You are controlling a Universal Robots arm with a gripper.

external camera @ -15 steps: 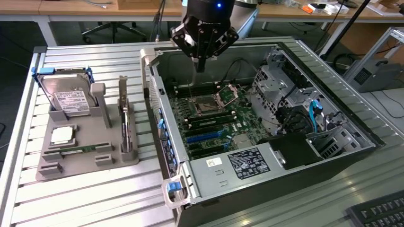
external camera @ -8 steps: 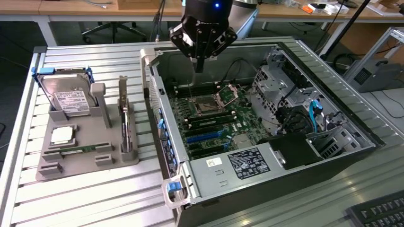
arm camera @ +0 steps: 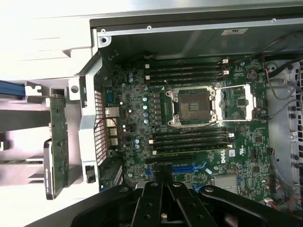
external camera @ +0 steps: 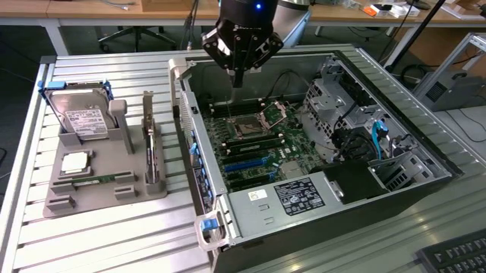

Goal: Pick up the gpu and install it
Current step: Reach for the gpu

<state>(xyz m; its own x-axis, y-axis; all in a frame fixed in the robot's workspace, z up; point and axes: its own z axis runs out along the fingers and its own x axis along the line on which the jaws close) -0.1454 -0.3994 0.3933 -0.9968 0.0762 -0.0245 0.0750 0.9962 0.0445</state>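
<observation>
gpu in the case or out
Out: the thin dark gpu card stands on edge in the grey plastic holder beside the open metal computer case.

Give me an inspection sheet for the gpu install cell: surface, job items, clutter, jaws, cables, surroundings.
Surface: slatted metal table carrying a grey fixture tray and an open PC case.
Job's things: the gpu stands on edge in the tray, untouched. The motherboard is exposed, and its blue slots look empty.
Clutter: hard drive, processor and memory stick sit in the tray.
Grippers: the gripper hangs over the motherboard, jaws shut, holding nothing.
Cables: blue cables run by the drive bays inside the case.
Surroundings: keyboard at the table's corner, desks and a chair base behind.
</observation>
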